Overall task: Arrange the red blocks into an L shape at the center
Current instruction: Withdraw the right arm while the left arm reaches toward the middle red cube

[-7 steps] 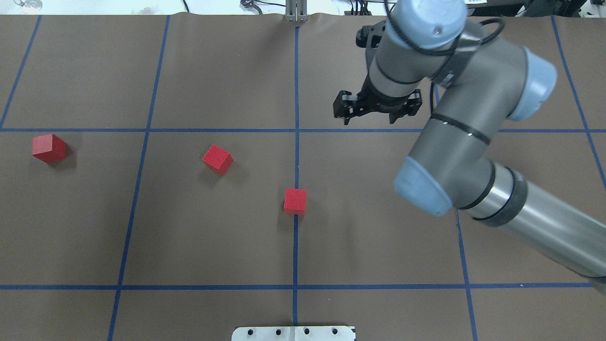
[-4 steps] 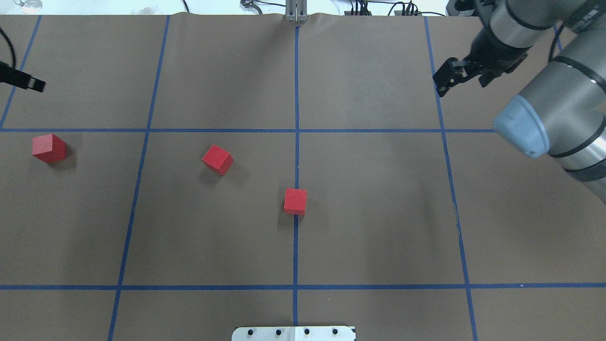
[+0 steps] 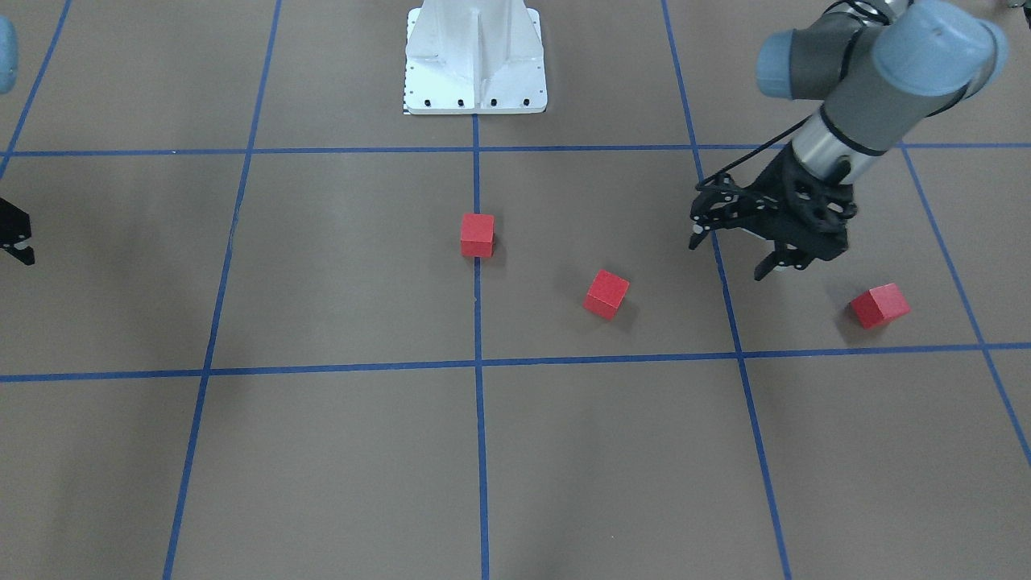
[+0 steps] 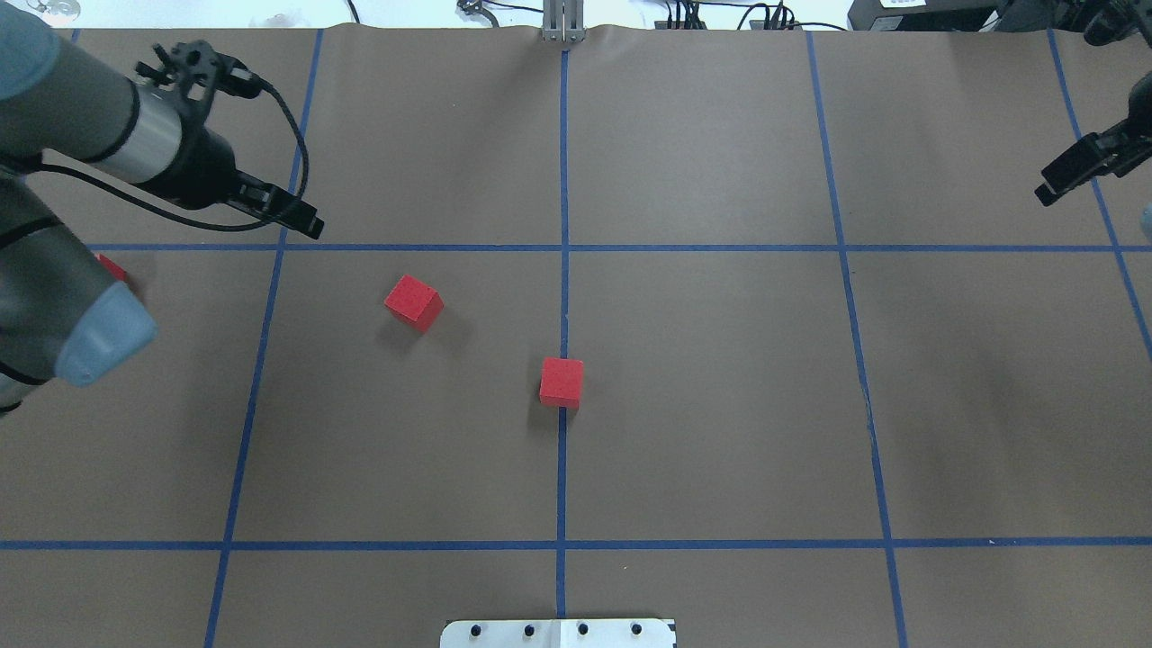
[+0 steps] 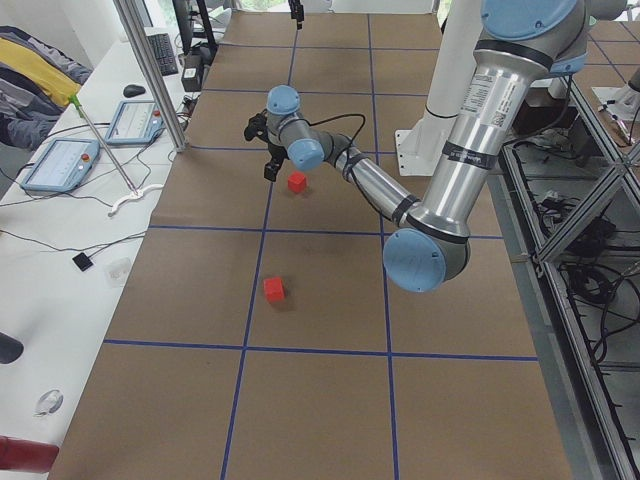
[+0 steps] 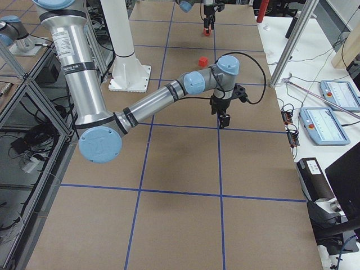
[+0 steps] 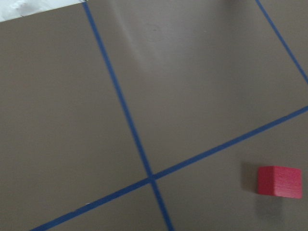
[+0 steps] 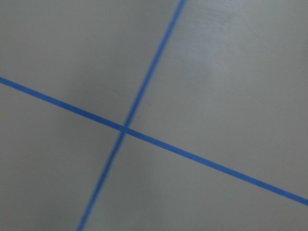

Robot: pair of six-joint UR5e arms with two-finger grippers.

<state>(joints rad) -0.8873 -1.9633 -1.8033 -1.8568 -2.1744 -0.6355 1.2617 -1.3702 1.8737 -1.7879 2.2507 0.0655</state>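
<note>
Brown matte tabletop (image 4: 720, 450), gridded with thin blue tape, bears three small matte red cubes. The black two-finger left gripper (image 3: 726, 258) hangs over it, fingers spread, gripping nothing. The right gripper (image 4: 1053, 184) sits far off at the edge, its fingers also spread. Near the left gripper's outward side lies the outer red cube (image 3: 879, 306), near its inward side the middle red cube (image 3: 606, 294), and farther inward, on the middle tape line, the central red cube (image 3: 477, 235).
</note>
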